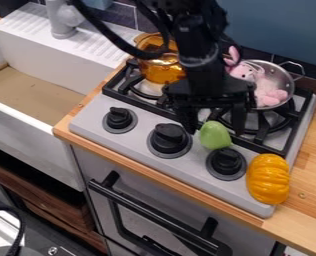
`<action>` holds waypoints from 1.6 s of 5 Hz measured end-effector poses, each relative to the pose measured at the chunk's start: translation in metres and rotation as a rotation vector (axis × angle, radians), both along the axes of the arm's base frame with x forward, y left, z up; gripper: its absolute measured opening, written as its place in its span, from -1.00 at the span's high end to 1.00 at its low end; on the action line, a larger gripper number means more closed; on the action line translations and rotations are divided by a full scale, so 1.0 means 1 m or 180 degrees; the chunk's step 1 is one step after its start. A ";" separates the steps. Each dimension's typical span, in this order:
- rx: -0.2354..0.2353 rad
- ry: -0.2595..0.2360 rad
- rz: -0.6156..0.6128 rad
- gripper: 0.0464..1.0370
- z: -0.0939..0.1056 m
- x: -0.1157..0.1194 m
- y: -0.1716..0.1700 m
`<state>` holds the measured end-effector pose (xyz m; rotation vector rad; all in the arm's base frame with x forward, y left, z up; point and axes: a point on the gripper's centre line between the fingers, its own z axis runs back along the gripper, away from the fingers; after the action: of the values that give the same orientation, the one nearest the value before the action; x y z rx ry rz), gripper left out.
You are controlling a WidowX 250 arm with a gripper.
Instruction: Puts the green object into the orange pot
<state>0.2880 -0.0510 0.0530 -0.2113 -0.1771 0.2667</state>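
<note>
My gripper (214,128) hangs over the front of the stove, open, one finger on either side of the green object's upper end. The green object (215,136), rounded and pear-like, is on the stove's front panel between two black knobs. A gap shows between it and the right finger; contact at the left finger is unclear. The see-through orange pot (162,69) stands on the back left burner, left of the arm, its right side partly hidden behind the arm.
A metal pot (283,78) holding a pink plush toy (267,95) stands on the back right burner. An orange pumpkin-like object (268,179) lies at the stove's front right corner. The sink (37,95) is at left.
</note>
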 end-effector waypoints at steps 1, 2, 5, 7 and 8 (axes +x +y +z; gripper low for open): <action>0.0082 0.0007 -0.0063 -0.91 -0.016 -0.001 -0.008; 0.0135 -0.0039 -0.0088 -0.91 -0.026 0.001 -0.013; 0.0197 -0.0139 0.0003 -0.81 -0.033 0.007 -0.015; 0.0155 -0.0096 0.0034 -0.25 -0.033 0.006 -0.014; 0.0121 -0.0075 0.0073 -0.31 -0.032 0.003 -0.011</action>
<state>0.2913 -0.0622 0.0208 -0.1747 -0.2080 0.2836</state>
